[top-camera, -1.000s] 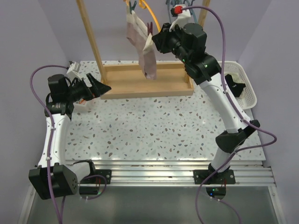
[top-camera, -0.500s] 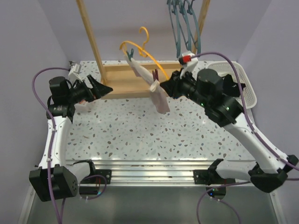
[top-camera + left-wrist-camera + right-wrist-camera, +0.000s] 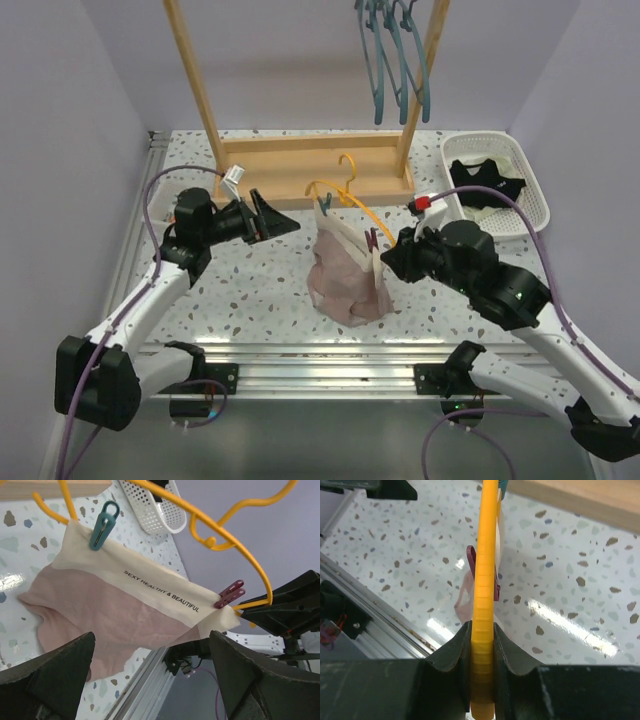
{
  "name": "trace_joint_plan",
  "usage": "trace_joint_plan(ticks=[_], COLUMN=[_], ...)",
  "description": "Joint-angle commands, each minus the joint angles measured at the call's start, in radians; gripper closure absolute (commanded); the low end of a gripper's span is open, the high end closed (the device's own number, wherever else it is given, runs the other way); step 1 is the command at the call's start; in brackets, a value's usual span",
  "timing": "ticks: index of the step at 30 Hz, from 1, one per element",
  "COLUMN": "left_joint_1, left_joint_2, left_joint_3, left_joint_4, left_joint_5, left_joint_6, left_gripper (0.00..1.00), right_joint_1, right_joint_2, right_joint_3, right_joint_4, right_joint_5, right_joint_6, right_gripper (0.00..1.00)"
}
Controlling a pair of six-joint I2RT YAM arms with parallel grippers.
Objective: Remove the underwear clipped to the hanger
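Note:
The pink-mauve underwear with pale trim hangs from a yellow hanger, its lower part resting on the table. A teal clip and a maroon clip pin its waistband to the hanger. My right gripper is shut on the hanger's right end, and the yellow bar is squeezed between its jaws. My left gripper is open and empty, just left of the garment; the left wrist view shows it facing the cloth. The black underwear lies in the white basket.
A wooden rack base with two uprights stands behind the hanger. Several teal hangers hang from it at the top right. The basket sits at the far right. An aluminium rail runs along the near table edge.
My right arm has brought the hanger and pink underwear down from the rack to the table front. My left gripper has moved right toward the garment.

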Motion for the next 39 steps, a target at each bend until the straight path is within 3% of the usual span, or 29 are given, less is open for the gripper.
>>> trace_joint_plan(ticks=[1,5,12,19,25,33,39], left_joint_1=[-0.074,-0.131,-0.183,-0.227,-0.290,-0.296,-0.299], left_joint_2=[0.060,0.114,0.190,0.337,0.509,0.583,0.672], left_joint_3=[0.002,0.035,0.039,0.085,0.219,0.306,0.357], left_joint_4=[0.014,-0.038,0.019,0.069,-0.045,-0.156,-0.243], left_joint_5=[-0.164,-0.295,-0.431,-0.446,-0.522,-0.667,-0.671], left_joint_6=[0.067,0.107,0.046,-0.074,-0.077,-0.094,-0.088], left_gripper=[0.00,0.00,0.00,0.00,0.00,0.00,0.00], right_joint_1=[0.002,0.004,0.004,0.009,0.015,0.019,0.018], right_joint_2=[-0.015,-0.055,-0.113,-0.113,-0.093,-0.104,-0.107], right_joint_3=[-0.062,-0.141,-0.220,-0.302,-0.283,-0.268,-0.256], right_joint_4=[-0.032,-0.032,0.026,0.080,0.069,0.040,0.020], right_joint_5=[0.054,0.062,-0.027,-0.044,-0.015,0.013,0.048], right_joint_6=[0.048,0.068,0.149,0.195,0.166,0.155,0.152], right_gripper=[1.00,1.00,1.00,1.00,1.00,1.00,1.00])
